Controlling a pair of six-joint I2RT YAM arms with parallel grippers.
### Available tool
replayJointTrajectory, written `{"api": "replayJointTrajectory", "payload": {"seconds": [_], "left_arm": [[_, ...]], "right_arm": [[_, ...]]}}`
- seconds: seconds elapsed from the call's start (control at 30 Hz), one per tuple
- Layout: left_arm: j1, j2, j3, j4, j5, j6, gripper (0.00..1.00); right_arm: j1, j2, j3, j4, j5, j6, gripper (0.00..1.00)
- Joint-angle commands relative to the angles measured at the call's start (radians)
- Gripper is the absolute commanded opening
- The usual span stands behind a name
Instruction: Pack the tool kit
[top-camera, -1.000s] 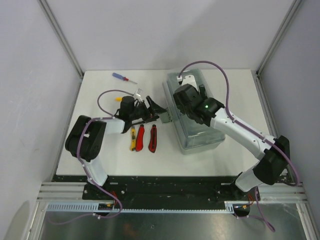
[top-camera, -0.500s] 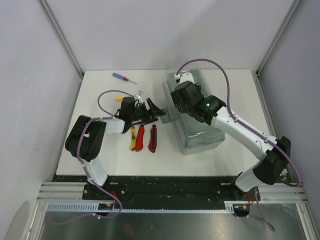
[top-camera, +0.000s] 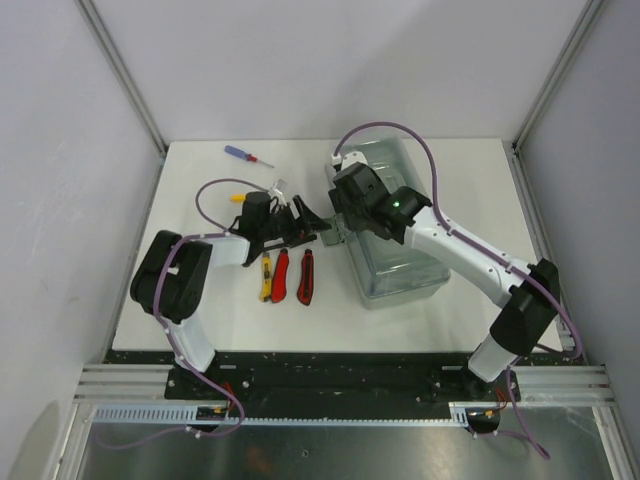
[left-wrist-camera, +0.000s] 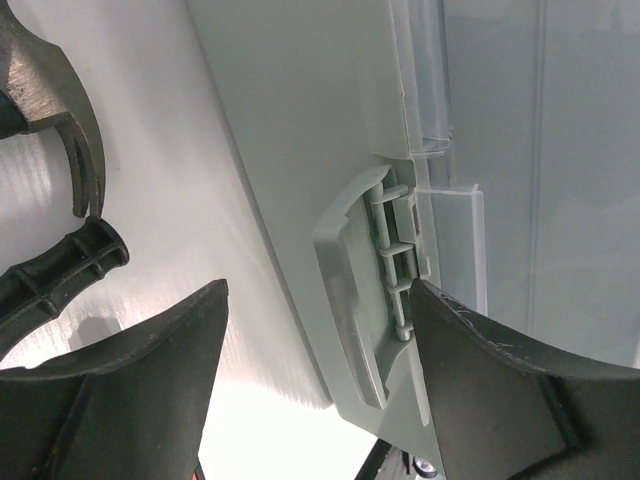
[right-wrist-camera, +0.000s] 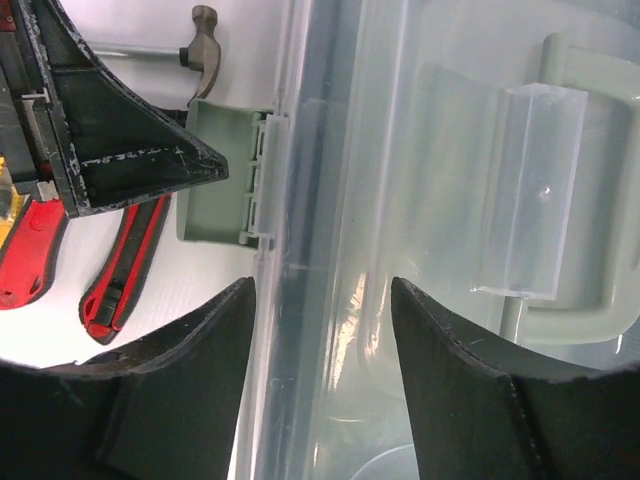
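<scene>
Nearest the arm bases, two red-handled utility knives (top-camera: 281, 275) and a slim yellow knife (top-camera: 266, 278) lay unpacked on the white table (top-camera: 200, 320). Just beyond them, the left gripper (left-wrist-camera: 318, 300) stood open around the grey-green plastic latch (left-wrist-camera: 350, 290), gripping nothing. The right gripper (right-wrist-camera: 320, 290), its jaws also apart and empty, straddled the lid's edge beside that latch.

Risk, in our judgement: both sets of fingers crowded one latch and could collide. A sideways pull could also skid the box instead of working the catch.

The large grey-green toolbox with translucent lid (top-camera: 405, 275) sat right of centre with its lid down. Its long axis ran near to far, and its latch side faced the left arm. Farther off lay the small steel-headed hammer (right-wrist-camera: 200, 25) and a blue-handled screwdriver (top-camera: 238, 152).
</scene>
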Motion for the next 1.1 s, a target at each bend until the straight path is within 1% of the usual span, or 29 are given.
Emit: {"api": "replayJointTrajectory", "payload": {"seconds": [0.0, 0.03, 0.07, 0.1, 0.2, 0.3, 0.4, 0.5, 0.6, 0.67, 0.73, 0.83, 0.97, 1.07], "left_arm": [[0.005, -0.011, 0.032, 0.0, -0.001, 0.03, 0.77], [0.005, -0.009, 0.031, -0.002, -0.002, 0.03, 0.76], [0.005, -0.007, 0.03, -0.003, -0.001, 0.03, 0.75], [0.005, -0.004, 0.03, -0.003, -0.001, 0.031, 0.73], [0.005, 0.002, 0.029, -0.008, -0.003, 0.033, 0.7], [0.005, 0.006, 0.032, -0.015, -0.006, 0.036, 0.68], [0.005, 0.012, 0.039, -0.022, -0.009, 0.038, 0.66], [0.005, 0.018, 0.043, -0.032, -0.013, 0.041, 0.65], [0.005, 0.021, 0.046, -0.037, -0.012, 0.042, 0.65], [0.005, 0.022, 0.05, -0.039, -0.012, 0.042, 0.66], [0.006, 0.021, 0.054, -0.042, -0.012, 0.041, 0.67], [0.008, 0.013, 0.059, -0.043, -0.01, 0.041, 0.7], [0.012, -0.02, 0.066, -0.044, -0.016, 0.041, 0.76], [0.021, -0.062, 0.068, -0.057, -0.028, 0.028, 0.77]], "right_arm": [[-0.01, 0.034, 0.032, -0.056, -0.052, 0.025, 0.6], [-0.011, 0.042, 0.034, -0.062, -0.053, 0.024, 0.58], [-0.012, 0.051, 0.038, -0.072, -0.053, 0.023, 0.54], [-0.011, 0.059, 0.042, -0.081, -0.052, 0.02, 0.49], [-0.009, 0.072, 0.06, -0.109, -0.028, 0.016, 0.28], [-0.01, 0.067, 0.077, -0.13, 0.011, 0.008, 0.12], [-0.012, 0.058, 0.109, -0.149, 0.059, -0.003, 0.03], [-0.016, 0.054, 0.155, -0.168, 0.108, -0.018, 0.0], [-0.014, 0.064, 0.213, -0.186, 0.132, -0.041, 0.03], [0.001, 0.081, 0.242, -0.198, 0.158, -0.059, 0.1], [0.024, 0.097, 0.267, -0.204, 0.19, -0.073, 0.18], [0.06, 0.116, 0.32, -0.205, 0.242, -0.087, 0.28], [0.096, 0.146, 0.394, -0.207, 0.291, -0.107, 0.42], [0.089, 0.152, 0.405, -0.216, 0.302, -0.076, 0.49]]}}
